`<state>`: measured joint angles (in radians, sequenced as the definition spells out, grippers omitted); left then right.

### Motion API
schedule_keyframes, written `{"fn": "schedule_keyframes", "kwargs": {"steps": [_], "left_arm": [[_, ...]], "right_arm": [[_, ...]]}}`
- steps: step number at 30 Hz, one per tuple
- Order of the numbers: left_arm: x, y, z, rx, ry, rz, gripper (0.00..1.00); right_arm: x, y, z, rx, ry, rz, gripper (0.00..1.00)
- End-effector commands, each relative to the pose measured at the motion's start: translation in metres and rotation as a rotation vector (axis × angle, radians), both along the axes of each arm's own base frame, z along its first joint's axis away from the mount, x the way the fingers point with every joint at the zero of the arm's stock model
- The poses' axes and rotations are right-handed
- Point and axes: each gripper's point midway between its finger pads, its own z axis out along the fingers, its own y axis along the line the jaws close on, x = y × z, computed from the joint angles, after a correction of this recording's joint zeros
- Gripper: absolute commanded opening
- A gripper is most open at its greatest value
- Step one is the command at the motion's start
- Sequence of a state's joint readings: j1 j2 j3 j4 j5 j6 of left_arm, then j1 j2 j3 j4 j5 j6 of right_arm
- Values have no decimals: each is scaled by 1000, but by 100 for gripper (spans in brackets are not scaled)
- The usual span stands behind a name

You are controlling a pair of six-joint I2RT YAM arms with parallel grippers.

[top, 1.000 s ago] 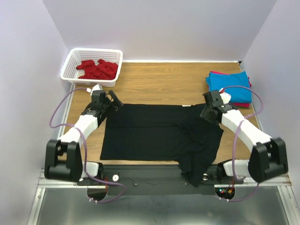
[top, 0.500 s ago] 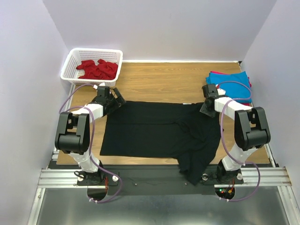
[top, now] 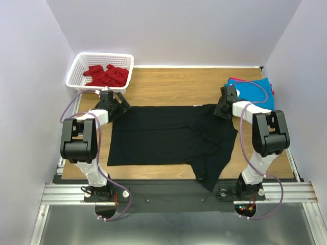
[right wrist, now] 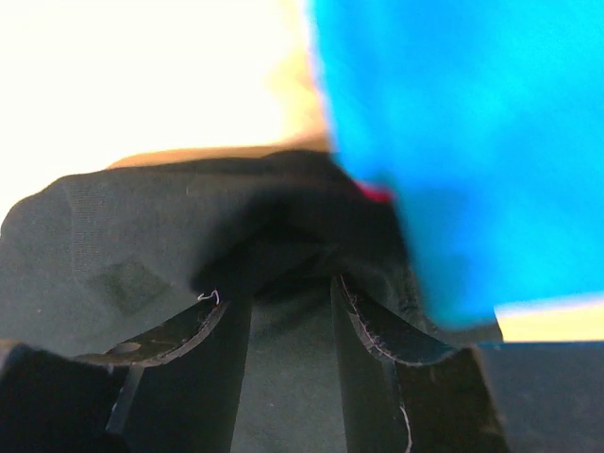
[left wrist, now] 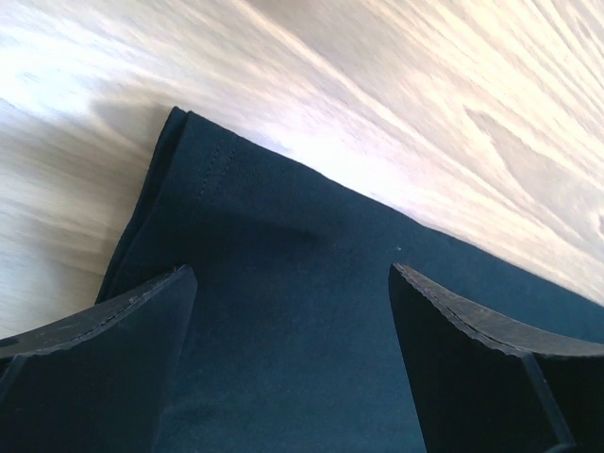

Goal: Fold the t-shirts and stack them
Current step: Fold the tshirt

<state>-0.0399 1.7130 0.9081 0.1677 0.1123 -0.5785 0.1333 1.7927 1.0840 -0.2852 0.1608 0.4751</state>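
Wooden table [top: 168, 89], pale lilac walls [top: 173, 30]; white plastic lattice basket [top: 102, 54] holds red cloth t-shirts [top: 106, 75]. Left hand [left wrist: 291, 274] wide open over black cloth t-shirt [top: 163, 138]; right hand [right wrist: 280, 293] pinches it.

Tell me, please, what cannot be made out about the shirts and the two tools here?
1. Right wrist view: whether the right tool pinches the black t-shirt; dark bunched cloth fills the gap between its fingers.
2. Right wrist view: the red cloth at the turquoise t-shirt edge is only a blurred sliver.
3. Top external view: how many red t-shirts are in the basket; they lie heaped together.
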Motion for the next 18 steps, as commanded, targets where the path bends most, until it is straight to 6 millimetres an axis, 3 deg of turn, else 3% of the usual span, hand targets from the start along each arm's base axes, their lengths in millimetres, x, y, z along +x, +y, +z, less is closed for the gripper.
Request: {"fn": "schedule_keyframes", "kwargs": {"steps": [1, 2, 10, 13, 18], "left_arm": [[-9, 31, -20, 111, 107, 44, 97], [-2, 43, -19, 111, 105, 71, 97], [20, 62, -20, 121, 94, 119, 97], [30, 64, -15, 119, 78, 123, 97], [47, 61, -7, 117, 56, 90, 98]], "right_arm": [[21, 25, -13, 52, -8, 87, 44], [29, 29, -8, 60, -26, 93, 44], [62, 34, -8, 37, -54, 103, 45], [69, 38, -11, 44, -54, 119, 45], [87, 46, 2, 58, -93, 159, 48]]}}
